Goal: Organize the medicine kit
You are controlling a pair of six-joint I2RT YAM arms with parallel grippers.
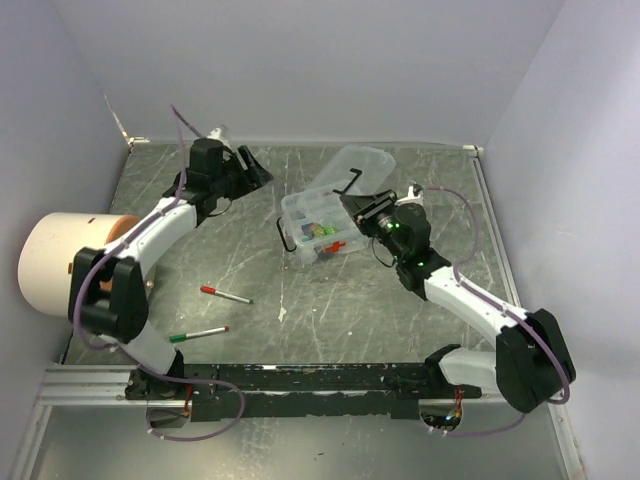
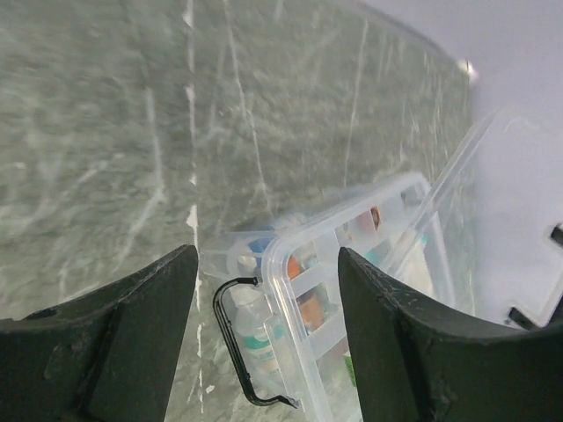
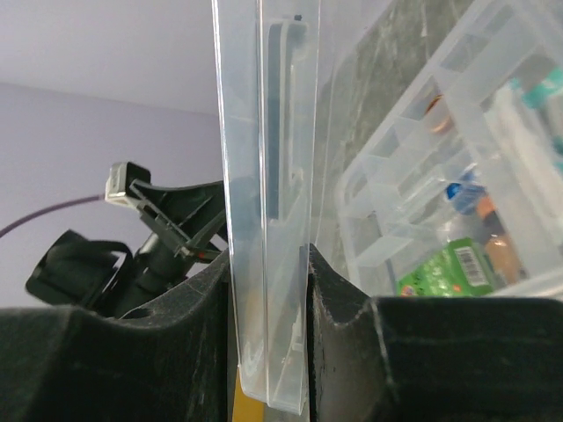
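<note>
Clear plastic sits tight in my right claw (image 3: 268,272). It is pinching the lid (image 3: 264,132) of the medicine kit (image 1: 315,225) by its edge and holding it up. My left claw (image 2: 266,259) is spread wide with nothing in it. It hangs to the far left of the kit and points toward it.

The kit stands on the worktop (image 1: 400,330) between my two claws, with one black handle (image 2: 230,352) on the side facing the left claw. Inside the kit lies the clear tray (image 2: 303,290) with its little boxes. Small things are in them already, such as a green packet (image 3: 449,268) and some bits with orange on them. I see no bottle or packet lying outside the kit.

So I think the sorting is mostly done. What seems left is to bring the lid down and snap it shut.

Now I count. I have two claws, one kit, one lid, one tray and two handles. The small things inside are too blurry to count. Left of the kit and nearer to me lie two pens, one red pen (image 1: 226,294) and one green pen (image 1: 198,334). Much farther left of the kit stands one big white roll (image 1: 60,262). I think the pens and the roll are not part of the kit.
</note>
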